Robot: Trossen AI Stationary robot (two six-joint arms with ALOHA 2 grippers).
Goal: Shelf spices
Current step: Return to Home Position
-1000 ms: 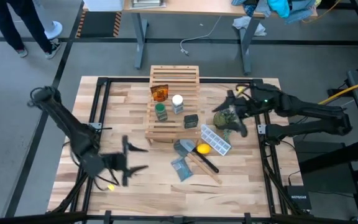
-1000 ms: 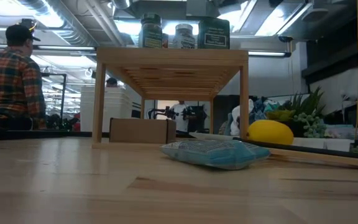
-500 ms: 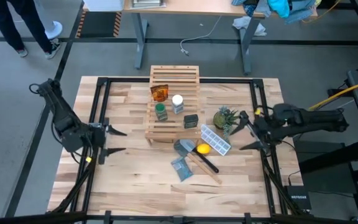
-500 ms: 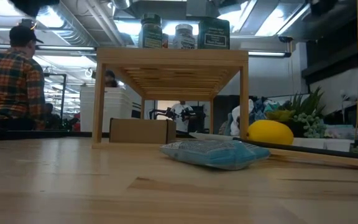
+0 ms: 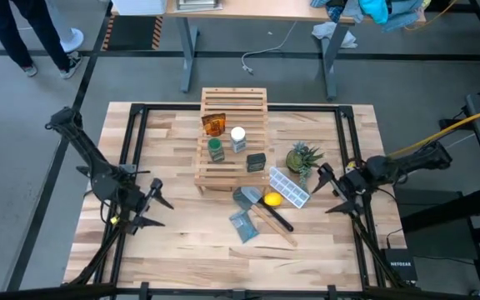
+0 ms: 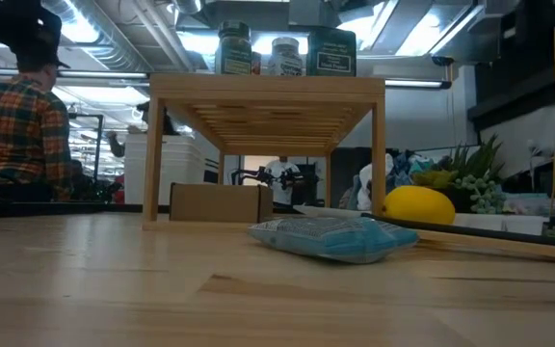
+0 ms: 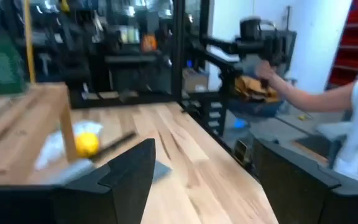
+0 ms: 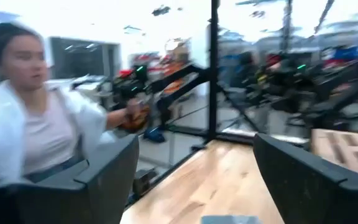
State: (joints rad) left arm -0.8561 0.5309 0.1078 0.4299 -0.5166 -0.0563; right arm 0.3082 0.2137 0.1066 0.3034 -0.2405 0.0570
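the left gripper (image 5: pixel 154 206) and right gripper (image 5: pixel 327 190), both spread wide and empty, should fold home slowly, well clear of the shelf (image 5: pixel 236 100) and its spices (image 5: pixel 237 137).

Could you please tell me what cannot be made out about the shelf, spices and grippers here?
Low view: the orange-brown packet is almost wholly hidden behind the green-lidded jar on the shelf.
High view: labels on the white-capped bottle and the black box are too small to read.
Left wrist view: the picture's edge cuts off most of the shelf.
Low view: the left gripper and right gripper, both open, are out of frame.
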